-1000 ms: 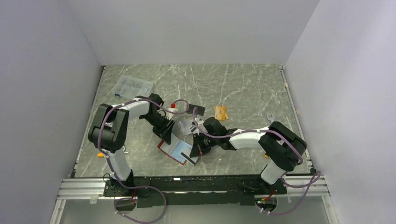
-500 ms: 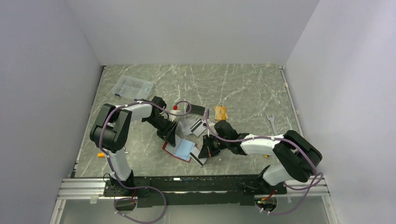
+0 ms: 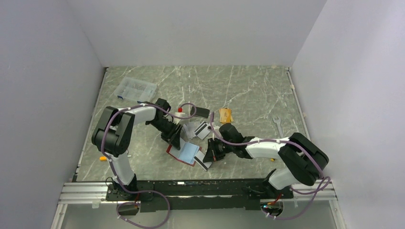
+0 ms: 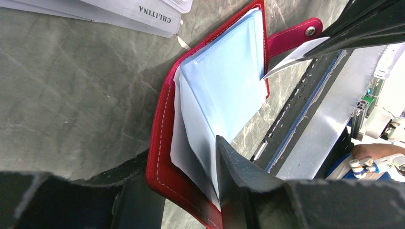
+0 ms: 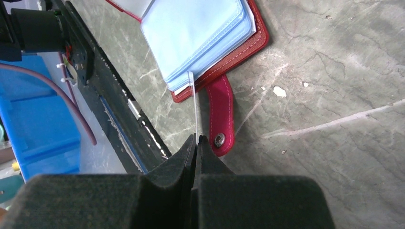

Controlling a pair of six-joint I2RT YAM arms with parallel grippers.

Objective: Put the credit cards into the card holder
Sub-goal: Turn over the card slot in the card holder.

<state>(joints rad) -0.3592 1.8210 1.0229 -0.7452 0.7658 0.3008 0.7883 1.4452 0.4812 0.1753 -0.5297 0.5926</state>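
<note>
The dark-red card holder [image 3: 181, 153] lies open near the table's front, its pale blue sleeves [image 4: 224, 81] fanned up. My left gripper [image 3: 173, 137] is part open around its far edge: in the left wrist view [image 4: 184, 167] one finger sits under the red cover and one on the sleeves. My right gripper [image 3: 211, 155] is shut on a grey-white credit card [image 5: 195, 107], seen edge-on in the right wrist view [image 5: 196, 139]. The card's tip touches the sleeves' edge beside the snap tab [image 5: 222, 114]. Loose grey-white cards [image 3: 198, 129] and a black card [image 3: 203, 112] lie behind the holder.
A clear compartment box [image 3: 136, 88] stands at the back left. An orange object [image 3: 225, 115], a wrench [image 3: 278, 125] and a red-topped item [image 3: 179, 109] lie on the marble table [image 3: 248, 90]. The front rail [image 3: 200, 188] runs close in front of the holder.
Over the last second my right arm has drawn back to the right with its card, uncovering the loose cards. The holder shifted slightly. Since half a second ago almost nothing has moved.
</note>
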